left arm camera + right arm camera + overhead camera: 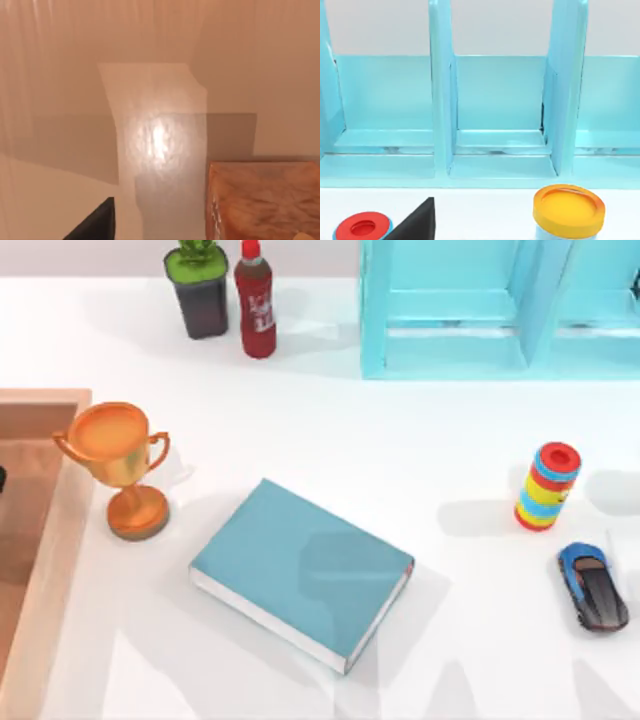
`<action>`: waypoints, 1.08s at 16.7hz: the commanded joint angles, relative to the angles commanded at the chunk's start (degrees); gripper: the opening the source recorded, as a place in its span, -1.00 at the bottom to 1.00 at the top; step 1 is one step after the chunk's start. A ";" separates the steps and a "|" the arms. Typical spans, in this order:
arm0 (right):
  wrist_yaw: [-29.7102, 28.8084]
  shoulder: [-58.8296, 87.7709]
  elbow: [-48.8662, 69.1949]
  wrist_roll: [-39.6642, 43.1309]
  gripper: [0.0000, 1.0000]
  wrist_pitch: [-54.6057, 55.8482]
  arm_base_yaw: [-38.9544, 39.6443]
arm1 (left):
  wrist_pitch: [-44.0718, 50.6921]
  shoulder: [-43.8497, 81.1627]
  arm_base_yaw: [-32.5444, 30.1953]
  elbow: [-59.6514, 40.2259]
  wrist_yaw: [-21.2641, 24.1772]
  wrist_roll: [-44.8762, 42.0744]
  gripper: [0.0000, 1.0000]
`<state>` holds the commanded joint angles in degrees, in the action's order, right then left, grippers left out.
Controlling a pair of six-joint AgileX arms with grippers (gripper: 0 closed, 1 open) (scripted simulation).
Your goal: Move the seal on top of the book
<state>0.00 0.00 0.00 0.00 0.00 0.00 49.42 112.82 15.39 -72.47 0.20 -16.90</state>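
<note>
White tabletop fills the top view, with the book [300, 570] lying flat near the centre, teal cover up and turned at an angle.

Positions by clock face, book as centre:
- 9 o'clock: trophy [120, 465], upright, just beside the book. Beyond it, at the table's left edge, is a wooden tray [45, 540].
- 11 o'clock: dark pot [200, 295] holding a green plant.
- 12 o'clock: red bottle [256, 305], upright, just beside the pot.
- 1 o'clock: light-blue shelf [450, 340] with upright dividers.
- Between 2 and 3 o'clock: ring stack [547, 485], upright.
- 3 o'clock: toy car [592, 585], near the ring stack.

Left gripper [95, 225]: its wrist view looks onto wood-toned surfaces like those of the tray. The seal [265, 202], a mottled tan-brown block, stands on that surface near the gripper but apart from it. How far the gripper is open cannot be told, and it has hold of nothing that shows.

Right gripper [417, 222]: it faces the shelf compartments, with the ring stack's red top just beside it and a yellow-capped cylinder [568, 206] farther off. Its opening cannot be told.
</note>
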 joint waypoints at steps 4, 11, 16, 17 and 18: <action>0.00 0.00 0.00 0.00 1.00 0.00 0.00 | 0.00 0.00 0.00 0.00 0.00 0.00 0.85; 0.00 0.00 0.00 0.00 1.00 0.00 0.00 | 0.00 0.00 0.00 0.00 0.00 0.00 -0.21; 0.00 0.00 0.00 0.00 1.00 0.00 0.00 | 0.00 0.00 0.00 0.00 0.00 0.00 -0.96; 0.00 0.00 0.00 0.00 1.00 0.00 0.00 | 0.00 0.00 0.00 0.00 0.00 0.00 -1.00; 0.00 0.00 0.00 0.00 1.00 0.00 0.00 | 0.00 0.00 0.00 0.00 0.00 0.00 -1.00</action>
<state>0.00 0.00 0.00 0.00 0.00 0.00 49.42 112.82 15.39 -72.47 0.20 -16.90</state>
